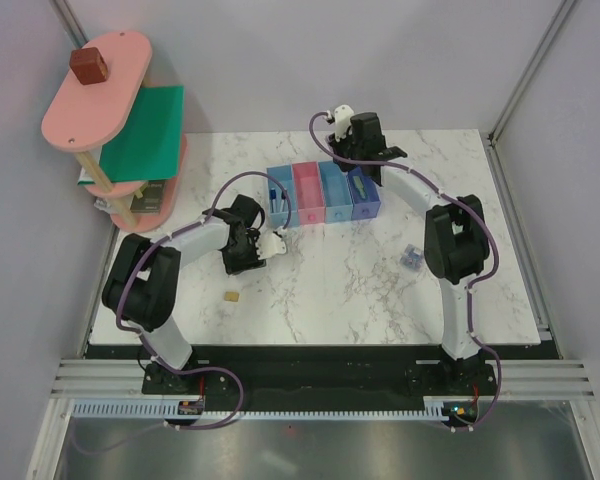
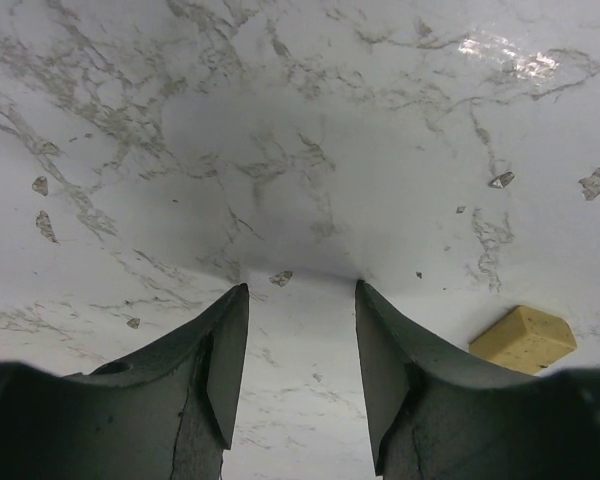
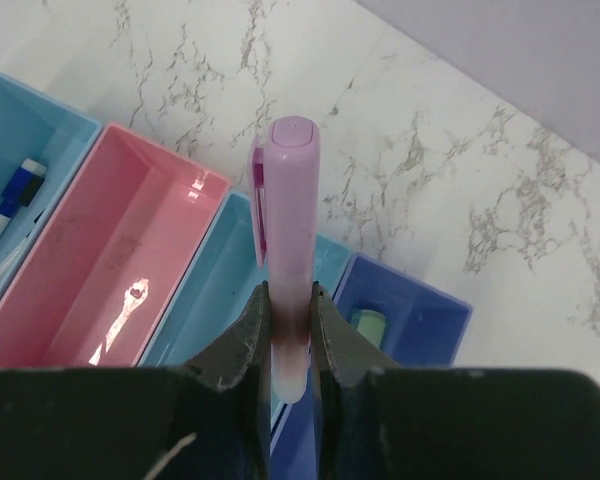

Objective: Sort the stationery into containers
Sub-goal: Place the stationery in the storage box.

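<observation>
My right gripper (image 3: 290, 300) is shut on the lower part of a pink-lilac bar (image 3: 288, 200), which hangs over the seam between the light blue bin (image 3: 205, 290) and the purple-blue bin (image 3: 420, 320). A mint-green piece (image 3: 368, 325) lies in the purple-blue bin. The blue bin (image 3: 20, 130) holds a white marker (image 3: 10, 200) with a dark cap, and the pink bin (image 3: 110, 260) shows nothing inside. My left gripper (image 2: 302, 290) is open over bare marble, nothing between its fingers, with a tan block (image 2: 523, 338) just on its near side. A purple-blue bundle (image 1: 412, 258) lies by the right arm.
A pink-and-green tiered shelf (image 1: 110, 120) stands at the back left with a brown cube (image 1: 88, 65) on top. The row of bins (image 1: 325, 195) sits mid-table toward the back. Grey walls and frame posts close the table's left, right and far sides.
</observation>
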Motion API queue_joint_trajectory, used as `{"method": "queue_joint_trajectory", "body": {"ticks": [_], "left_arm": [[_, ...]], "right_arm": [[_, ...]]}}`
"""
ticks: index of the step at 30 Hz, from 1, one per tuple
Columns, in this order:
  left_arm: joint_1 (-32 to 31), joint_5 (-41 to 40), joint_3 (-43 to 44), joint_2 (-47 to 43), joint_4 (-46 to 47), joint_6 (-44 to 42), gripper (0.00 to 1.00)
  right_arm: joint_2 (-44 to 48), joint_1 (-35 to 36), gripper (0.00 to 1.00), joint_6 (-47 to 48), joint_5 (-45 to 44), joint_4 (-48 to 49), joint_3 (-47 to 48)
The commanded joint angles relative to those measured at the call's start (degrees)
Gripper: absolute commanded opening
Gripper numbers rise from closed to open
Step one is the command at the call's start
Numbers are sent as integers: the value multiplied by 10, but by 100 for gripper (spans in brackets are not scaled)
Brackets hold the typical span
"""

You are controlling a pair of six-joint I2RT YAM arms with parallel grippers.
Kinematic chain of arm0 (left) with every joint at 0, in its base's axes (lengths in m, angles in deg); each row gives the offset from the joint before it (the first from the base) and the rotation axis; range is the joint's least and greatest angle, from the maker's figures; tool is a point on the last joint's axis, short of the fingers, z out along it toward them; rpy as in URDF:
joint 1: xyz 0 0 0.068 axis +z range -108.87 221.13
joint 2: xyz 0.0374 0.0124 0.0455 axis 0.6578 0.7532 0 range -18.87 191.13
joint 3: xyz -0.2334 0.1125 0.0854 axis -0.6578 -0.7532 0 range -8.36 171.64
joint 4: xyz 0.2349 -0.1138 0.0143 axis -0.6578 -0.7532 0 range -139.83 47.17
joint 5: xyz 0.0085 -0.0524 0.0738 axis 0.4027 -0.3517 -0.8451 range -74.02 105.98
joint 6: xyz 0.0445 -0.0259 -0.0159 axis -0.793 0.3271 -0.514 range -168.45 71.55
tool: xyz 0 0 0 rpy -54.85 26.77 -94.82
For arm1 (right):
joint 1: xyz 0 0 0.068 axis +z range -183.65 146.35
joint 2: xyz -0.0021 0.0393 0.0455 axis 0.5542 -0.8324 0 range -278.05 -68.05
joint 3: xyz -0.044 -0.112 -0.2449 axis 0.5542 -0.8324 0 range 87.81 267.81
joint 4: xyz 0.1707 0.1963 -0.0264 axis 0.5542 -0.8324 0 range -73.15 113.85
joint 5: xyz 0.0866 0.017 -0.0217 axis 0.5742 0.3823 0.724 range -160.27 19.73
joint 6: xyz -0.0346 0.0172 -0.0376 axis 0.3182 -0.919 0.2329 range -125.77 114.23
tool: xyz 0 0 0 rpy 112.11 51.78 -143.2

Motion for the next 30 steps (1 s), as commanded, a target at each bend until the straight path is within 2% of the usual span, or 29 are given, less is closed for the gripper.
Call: {"method": "queue_joint_trajectory", "body": {"ticks": [1,12,20,30], "left_arm": [[0,4,19,-4,5,-21,55],[0,12,0,-55,-30,-14,57],[0,20,-26,-64,-29,6,57],[0,30,-35,-41,-24,17,57]], "right_arm": [[13,3,10,-22,16,12,-26],[58,28,9,1,16,1,-84],[61,61,9,7,-45,6,-28],[69,81,9,11,-36,7,-34]]}}
